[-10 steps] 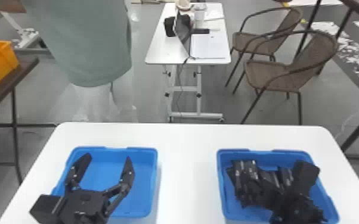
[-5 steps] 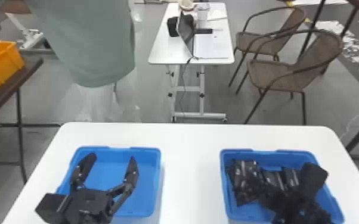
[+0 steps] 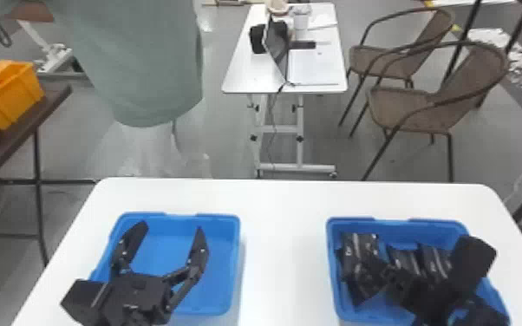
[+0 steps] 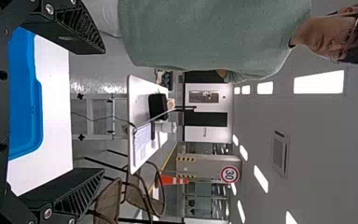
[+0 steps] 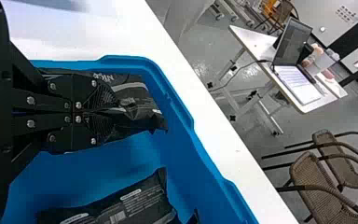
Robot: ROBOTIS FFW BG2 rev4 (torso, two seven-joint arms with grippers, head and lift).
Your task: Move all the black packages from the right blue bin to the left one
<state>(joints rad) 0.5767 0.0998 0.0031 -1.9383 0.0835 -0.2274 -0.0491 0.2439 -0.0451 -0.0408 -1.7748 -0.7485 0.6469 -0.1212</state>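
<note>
At lower right, the right gripper [image 3: 378,268] pinches a white-printed black package [image 3: 359,249], while the left gripper [image 3: 171,230] gapes wide at lower left.

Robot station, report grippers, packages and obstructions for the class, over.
Right gripper closed on black package in right blue bin. Other packages alongside. Left gripper open above left blue bin, may block the drop.

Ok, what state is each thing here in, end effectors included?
Left end effector, open
Right end effector, closed on a black package
Left blue bin, open-topped, visible floor bare
Right blue bin, open-topped, holding packages
Other black packages, ungripped
Laptop, open
</note>
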